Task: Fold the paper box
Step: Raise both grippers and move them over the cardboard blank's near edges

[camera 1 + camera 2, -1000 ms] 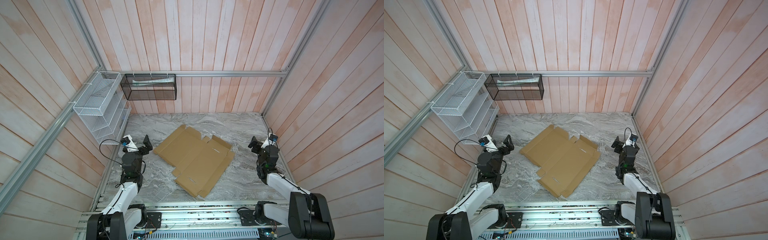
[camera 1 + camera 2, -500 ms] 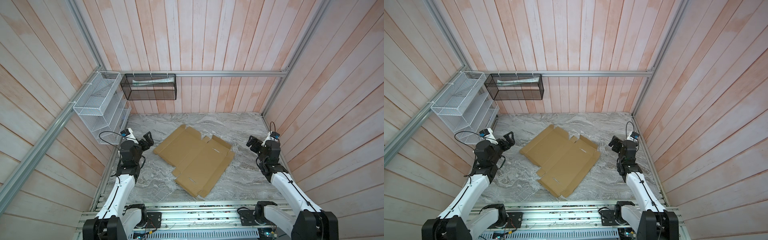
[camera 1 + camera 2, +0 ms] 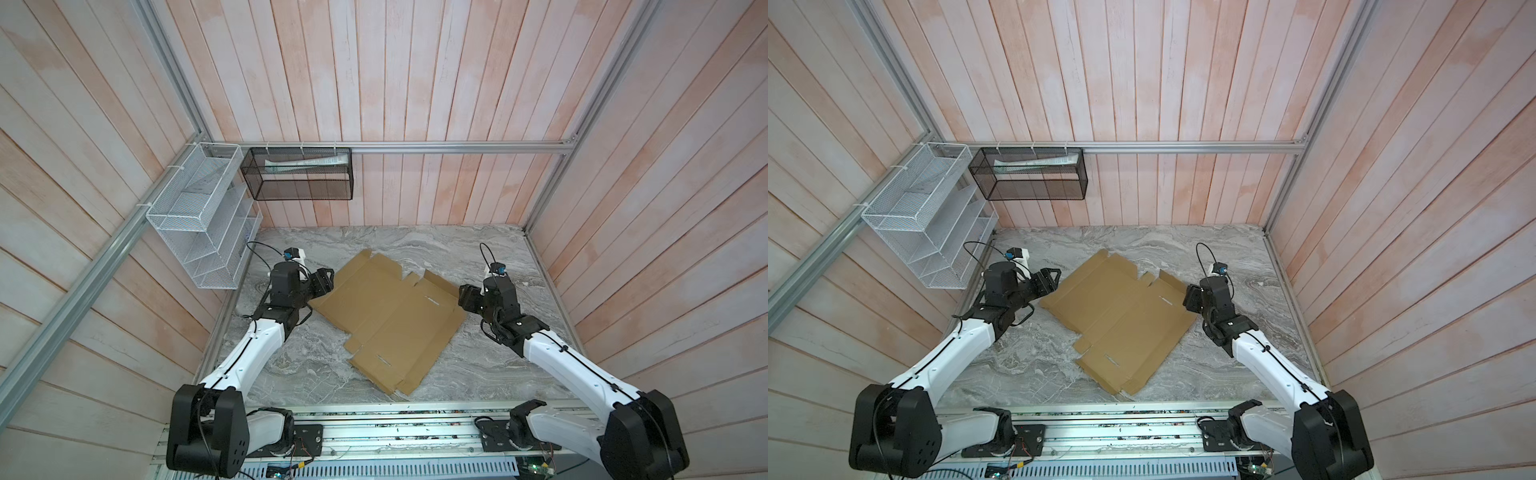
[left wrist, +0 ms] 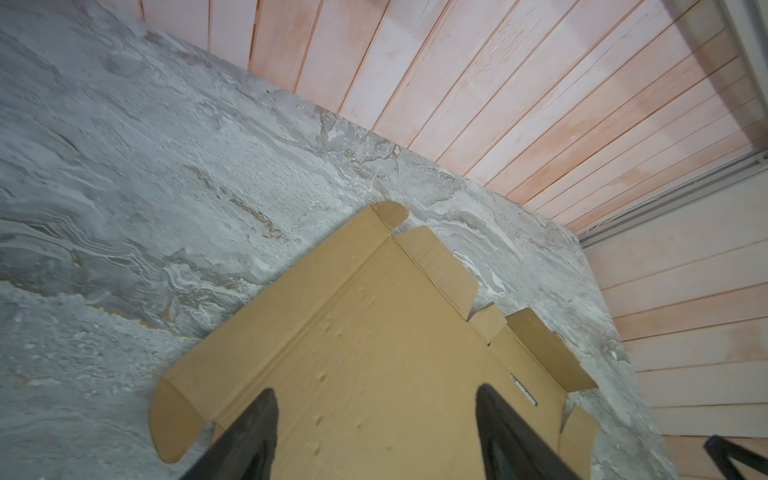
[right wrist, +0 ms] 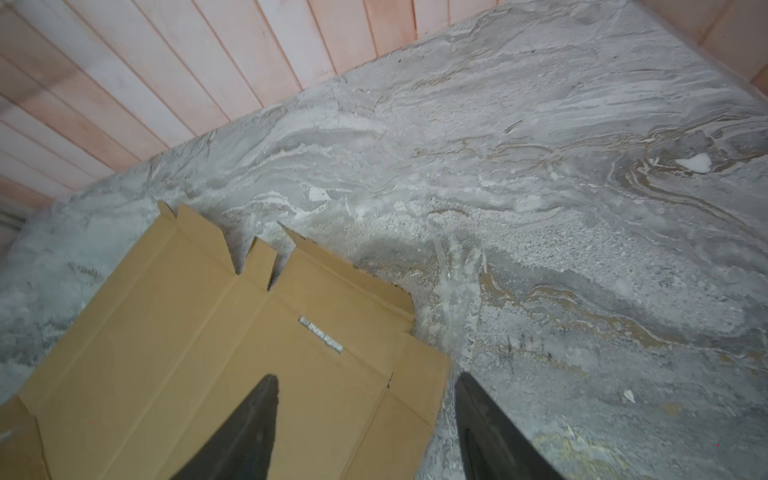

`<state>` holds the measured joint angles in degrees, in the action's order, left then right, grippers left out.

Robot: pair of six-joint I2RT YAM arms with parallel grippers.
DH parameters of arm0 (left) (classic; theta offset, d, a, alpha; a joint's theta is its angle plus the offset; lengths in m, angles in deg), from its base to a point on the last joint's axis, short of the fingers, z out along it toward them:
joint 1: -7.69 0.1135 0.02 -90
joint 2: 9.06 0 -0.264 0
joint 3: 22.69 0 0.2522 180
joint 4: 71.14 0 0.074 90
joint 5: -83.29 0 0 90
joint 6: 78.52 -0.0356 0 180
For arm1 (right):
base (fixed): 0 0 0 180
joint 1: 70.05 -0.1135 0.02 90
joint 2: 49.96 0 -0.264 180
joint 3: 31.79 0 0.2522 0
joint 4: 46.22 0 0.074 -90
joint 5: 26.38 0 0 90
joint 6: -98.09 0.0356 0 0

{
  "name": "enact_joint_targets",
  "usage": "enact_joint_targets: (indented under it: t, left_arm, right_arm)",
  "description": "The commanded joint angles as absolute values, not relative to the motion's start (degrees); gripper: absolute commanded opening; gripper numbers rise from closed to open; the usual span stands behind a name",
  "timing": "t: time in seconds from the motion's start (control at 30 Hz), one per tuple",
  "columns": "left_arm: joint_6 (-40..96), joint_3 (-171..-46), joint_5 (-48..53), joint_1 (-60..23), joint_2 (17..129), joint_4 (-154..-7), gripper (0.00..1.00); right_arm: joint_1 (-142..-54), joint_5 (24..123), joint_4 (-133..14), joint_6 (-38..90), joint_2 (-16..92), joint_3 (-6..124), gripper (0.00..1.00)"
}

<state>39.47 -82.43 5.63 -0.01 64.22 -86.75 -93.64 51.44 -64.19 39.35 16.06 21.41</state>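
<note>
**Left gripper [image 3: 322, 281] and right gripper [image 3: 465, 296] released, one at each side of the flat paper box [image 3: 390, 320]**

The left gripper's jaws stand apart with nothing between them. In the left wrist view its two dark fingers [image 4: 253, 432] hang over a large panel of the paper box [image 4: 374, 332], near a rounded tab. In both top views it sits at the sheet's corner nearest the counter's left edge.

The right gripper [image 5: 365, 376] is also spread and empty. One of its fingers is over the cardboard and the other over bare counter [image 5: 582, 208], so it straddles the sheet's edge. Whether either gripper touches the cardboard cannot be told.

The paper box lies unfolded and flat in the middle of the counter [image 3: 498, 257]. It is turned diagonally, with one corner towards the back edge and another close to the front edge. Some of its flaps and tabs stand up at an angle, and a narrow slit [image 5: 321, 337] shows near the right gripper.
</note>
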Motion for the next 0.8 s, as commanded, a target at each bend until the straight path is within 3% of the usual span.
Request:
enact_joint_targets:
  t: [0.0,0.13,0.37,0.57,0.77]
  left_arm:
    - [37.97,-83.51,7.22,-0.98,66.60,-89.47,0.58]
    - [37.76,-83.28,7.57,-1.62,68.82,-89.74,0.36]
    - [37.35,-83.78,7.79,-3.22,72.31,-89.78,0.14]
    - [37.63,-83.22,7.25,-4.13,75.11,-90.56,0.00]
    - [38.38,-81.51,6.37,-4.17,76.95,-91.75,0.00]
  right_arm:
    - [-95.46,50.19,-68.84,43.13,17.14,23.04,0.56]
    - [-97.88,51.29,-67.95,45.72,18.01,22.02,0.41]
    - [-102.31,53.81,-66.60,49.09,21.42,20.68,0.21]
    - [-104.19,56.56,-65.29,50.88,25.53,20.66,0.11]
    - [-104.93,60.45,-64.90,51.58,30.51,22.51,0.05]
